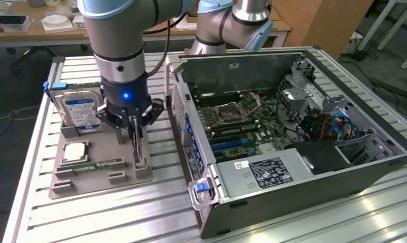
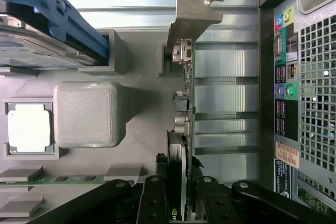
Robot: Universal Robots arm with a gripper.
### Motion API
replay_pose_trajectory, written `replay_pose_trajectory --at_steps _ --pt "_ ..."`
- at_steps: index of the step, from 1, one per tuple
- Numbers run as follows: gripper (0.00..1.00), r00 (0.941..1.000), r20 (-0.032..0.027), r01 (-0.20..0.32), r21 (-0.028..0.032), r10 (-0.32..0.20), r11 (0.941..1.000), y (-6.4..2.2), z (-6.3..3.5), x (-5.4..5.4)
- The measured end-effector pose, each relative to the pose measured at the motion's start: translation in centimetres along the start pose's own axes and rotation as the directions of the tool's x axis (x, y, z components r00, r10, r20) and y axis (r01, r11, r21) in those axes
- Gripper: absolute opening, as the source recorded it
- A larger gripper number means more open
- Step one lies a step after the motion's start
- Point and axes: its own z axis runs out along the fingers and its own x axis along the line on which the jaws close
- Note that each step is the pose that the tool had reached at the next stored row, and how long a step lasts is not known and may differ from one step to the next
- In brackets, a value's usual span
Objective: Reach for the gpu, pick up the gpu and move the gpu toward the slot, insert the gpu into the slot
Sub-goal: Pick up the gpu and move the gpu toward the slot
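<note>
Lower left of ext. view: gripper [image 1: 136, 152] fingers [image 2: 156, 200] clamp upright gpu [image 2: 187, 93] btwn them, bracket [image 2: 191, 14] end farthest from fingers.

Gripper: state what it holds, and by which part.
The gpu, pinched between the fingers along its upper edge, standing on edge in the grey tray.
</note>
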Motion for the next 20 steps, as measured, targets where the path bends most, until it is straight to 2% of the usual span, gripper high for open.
replay_pose_trajectory --at_steps 14,20 --pt "0.26 1.0 0.0 0.0 0.0 0.0 1.0 0.05 -1.31 0.0" --pt "0.26 1.0 -0.0001 0.0 0.0 0.0 1.0 0.05 -1.31 0.0"
